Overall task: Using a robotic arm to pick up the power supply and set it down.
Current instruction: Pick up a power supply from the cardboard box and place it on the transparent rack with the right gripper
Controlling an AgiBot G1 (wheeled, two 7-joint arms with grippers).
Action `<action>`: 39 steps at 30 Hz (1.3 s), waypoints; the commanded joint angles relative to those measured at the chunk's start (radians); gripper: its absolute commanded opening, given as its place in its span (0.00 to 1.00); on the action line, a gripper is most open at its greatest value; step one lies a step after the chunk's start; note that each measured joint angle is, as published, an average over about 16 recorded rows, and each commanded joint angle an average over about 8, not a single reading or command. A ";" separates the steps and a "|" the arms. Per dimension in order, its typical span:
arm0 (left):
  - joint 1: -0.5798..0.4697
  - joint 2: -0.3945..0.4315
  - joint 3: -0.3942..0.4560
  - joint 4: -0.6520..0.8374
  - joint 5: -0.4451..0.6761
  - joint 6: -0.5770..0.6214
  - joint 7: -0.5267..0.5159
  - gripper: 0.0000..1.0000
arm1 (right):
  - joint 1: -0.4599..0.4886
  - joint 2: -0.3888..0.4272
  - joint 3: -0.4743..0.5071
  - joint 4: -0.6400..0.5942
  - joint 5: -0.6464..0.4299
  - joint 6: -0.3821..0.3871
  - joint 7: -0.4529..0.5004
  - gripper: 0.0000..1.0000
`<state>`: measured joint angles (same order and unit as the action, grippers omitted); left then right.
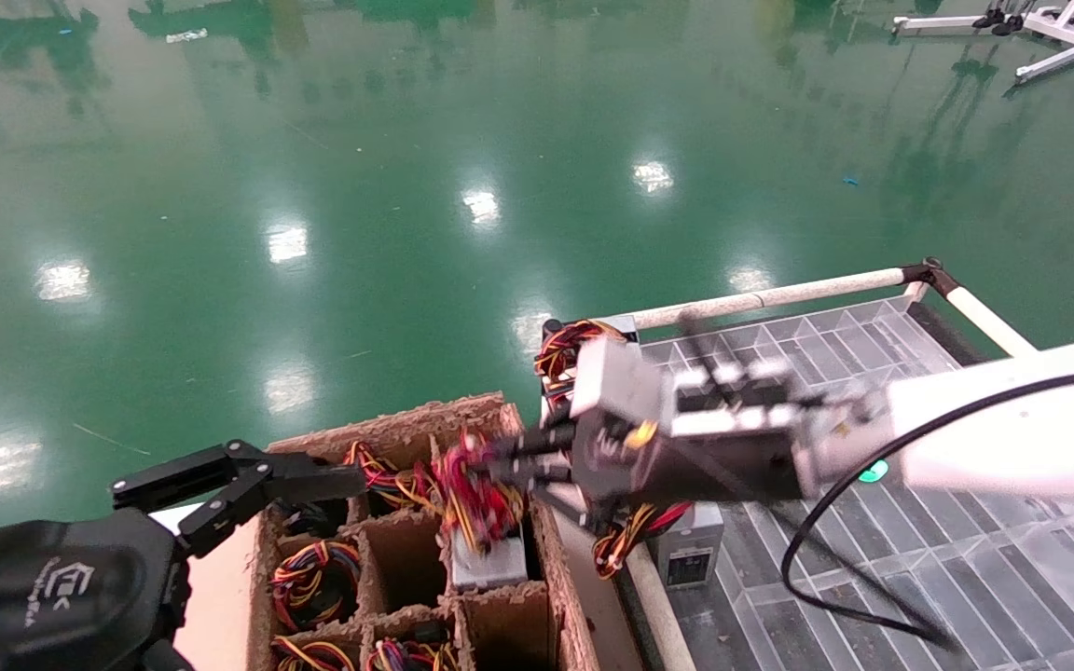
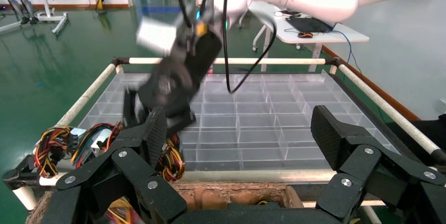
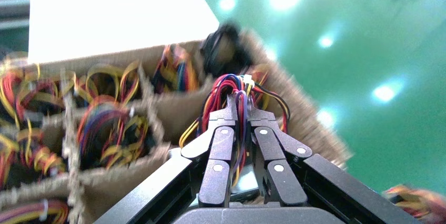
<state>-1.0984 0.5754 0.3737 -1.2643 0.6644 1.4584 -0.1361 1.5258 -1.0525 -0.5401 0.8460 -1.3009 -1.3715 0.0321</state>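
The power supply (image 1: 488, 565) is a small grey box standing in a cell of the cardboard divider box (image 1: 406, 429). Its bunch of red, yellow and purple wires (image 1: 470, 492) rises above the cell. My right gripper (image 1: 504, 463), on the white robotic arm (image 1: 1003, 429), is shut on that wire bunch. In the right wrist view the fingers (image 3: 223, 129) pinch the wires (image 3: 236, 84) and the grey body (image 3: 244, 183) shows below them. My left gripper (image 1: 248, 486) hangs open at the box's left corner, holding nothing, its pads (image 2: 156, 132) wide apart.
Other cells of the cardboard box hold wired grey boxes (image 1: 313, 582). To the right a clear gridded tray (image 1: 873, 345) with a white tube rail (image 1: 770, 298) holds three like boxes (image 1: 691, 552) with wires (image 1: 574, 347). Green floor lies beyond.
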 commanded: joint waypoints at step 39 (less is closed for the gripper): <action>0.000 0.000 0.000 0.000 0.000 0.000 0.000 1.00 | -0.040 0.521 0.227 0.204 0.220 -0.147 0.078 0.00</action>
<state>-1.0985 0.5753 0.3740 -1.2643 0.6642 1.4582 -0.1359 1.4892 -0.5390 -0.3175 1.0495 -1.0820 -1.5223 0.1084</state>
